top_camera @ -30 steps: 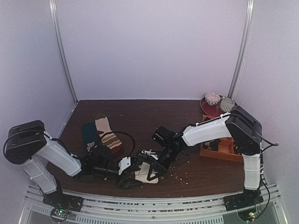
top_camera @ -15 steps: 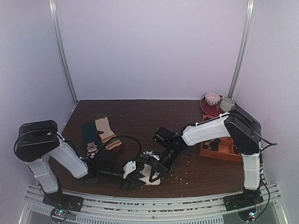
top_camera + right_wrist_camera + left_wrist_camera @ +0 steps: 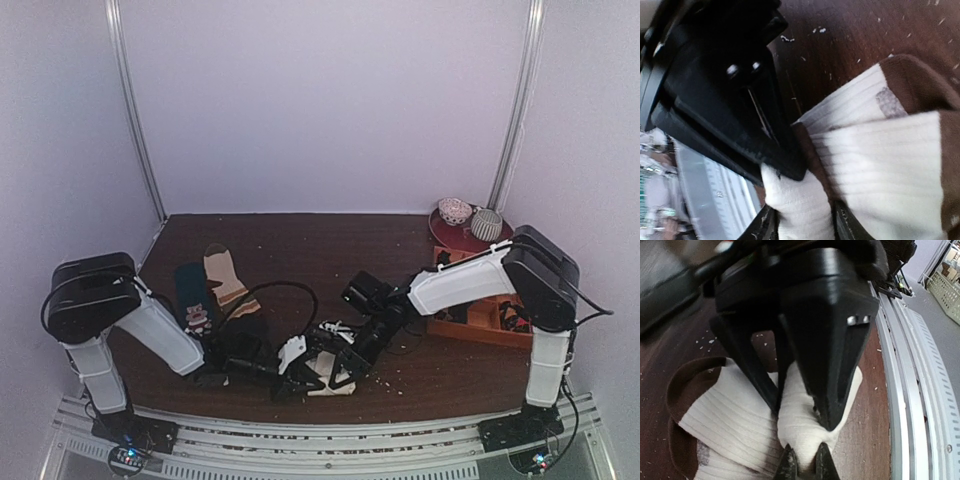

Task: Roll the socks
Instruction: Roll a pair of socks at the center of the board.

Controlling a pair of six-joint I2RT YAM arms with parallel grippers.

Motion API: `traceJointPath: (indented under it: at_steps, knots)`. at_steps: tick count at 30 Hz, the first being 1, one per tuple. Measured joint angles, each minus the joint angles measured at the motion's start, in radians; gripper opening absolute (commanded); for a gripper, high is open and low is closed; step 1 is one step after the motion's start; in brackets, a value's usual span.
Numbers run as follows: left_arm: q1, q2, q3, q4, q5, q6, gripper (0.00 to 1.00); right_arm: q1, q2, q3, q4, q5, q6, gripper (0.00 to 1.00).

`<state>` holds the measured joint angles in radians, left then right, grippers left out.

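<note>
The socks [image 3: 326, 380] lie bunched near the table's front edge, cream-white ribbed fabric with brown ends [image 3: 730, 420] [image 3: 880, 150]. My left gripper [image 3: 292, 372] reaches in from the left. In the left wrist view the left gripper [image 3: 806, 465] is shut on a fold of white fabric at the bundle's near end. My right gripper [image 3: 338, 366] comes in from the right. Its jaws [image 3: 802, 227] stand either side of a thick wad of the same fold, touching it on both sides. The two grippers face each other, almost touching.
A tan striped sock [image 3: 225, 275] and a dark teal sock [image 3: 193, 300] lie at the left. An orange tray [image 3: 480, 322] and a red plate [image 3: 450, 232] with a bowl and a cup sit at the right. A metal rail [image 3: 320, 430] borders the front. Crumbs dot the wood.
The left gripper has closed onto the sock fold. Both grippers and the bundle have shifted a little to the right. The right jaws stand wider than before.
</note>
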<state>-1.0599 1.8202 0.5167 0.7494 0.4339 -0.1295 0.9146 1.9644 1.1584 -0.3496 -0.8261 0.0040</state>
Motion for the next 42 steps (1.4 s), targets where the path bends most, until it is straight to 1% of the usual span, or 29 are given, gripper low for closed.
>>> traceJointPath:
  at_steps: [2, 5, 8, 12, 14, 17, 22, 27, 30, 33, 34, 35, 37, 38, 42]
  knots:
    - [0.011, 0.000, 0.005, -0.015, 0.014, -0.036, 0.00, 0.003, -0.070, -0.090, 0.120, 0.063, -0.002, 0.42]
    - [0.034, 0.000, 0.009, -0.031, 0.051, -0.088, 0.00, 0.014, -0.219, -0.272, 0.352, 0.167, -0.021, 0.49]
    - [0.063, 0.002, 0.012, -0.048, 0.100, -0.132, 0.00, 0.040, -0.360, -0.448, 0.566, 0.268, -0.110, 0.53]
    - [0.093, 0.014, 0.024, -0.066, 0.163, -0.170, 0.00, 0.138, -0.415, -0.549, 0.712, 0.385, -0.245, 0.56]
    - [0.101, 0.021, 0.031, -0.070, 0.183, -0.179, 0.00, 0.184, -0.412, -0.557, 0.742, 0.433, -0.304, 0.57]
    - [0.111, 0.035, 0.040, -0.072, 0.215, -0.188, 0.00, 0.219, -0.407, -0.555, 0.771, 0.494, -0.367, 0.57]
    - [0.119, 0.047, 0.048, -0.072, 0.243, -0.192, 0.00, 0.237, -0.362, -0.526, 0.771, 0.556, -0.430, 0.56]
    - [0.125, 0.053, 0.047, -0.069, 0.258, -0.193, 0.00, 0.243, -0.310, -0.524, 0.765, 0.586, -0.447, 0.55]
    - [0.127, 0.055, 0.046, -0.069, 0.262, -0.193, 0.00, 0.246, -0.284, -0.521, 0.767, 0.605, -0.445, 0.51]
    - [0.128, 0.056, 0.046, -0.066, 0.264, -0.194, 0.00, 0.246, -0.260, -0.509, 0.769, 0.626, -0.438, 0.42]
    - [0.129, 0.055, 0.046, -0.066, 0.264, -0.194, 0.04, 0.246, -0.252, -0.505, 0.772, 0.635, -0.430, 0.37]
    - [0.130, 0.055, 0.045, -0.063, 0.264, -0.194, 0.11, 0.246, -0.246, -0.501, 0.772, 0.640, -0.425, 0.33]
    - [0.130, 0.047, 0.042, -0.060, 0.259, -0.193, 0.27, 0.246, -0.229, -0.489, 0.772, 0.652, -0.407, 0.27]
    - [0.131, 0.035, 0.035, -0.069, 0.252, -0.191, 0.29, 0.246, -0.222, -0.480, 0.772, 0.654, -0.394, 0.25]
    - [0.136, -0.030, 0.032, -0.161, 0.191, -0.153, 0.30, 0.243, -0.200, -0.443, 0.755, 0.653, -0.356, 0.23]
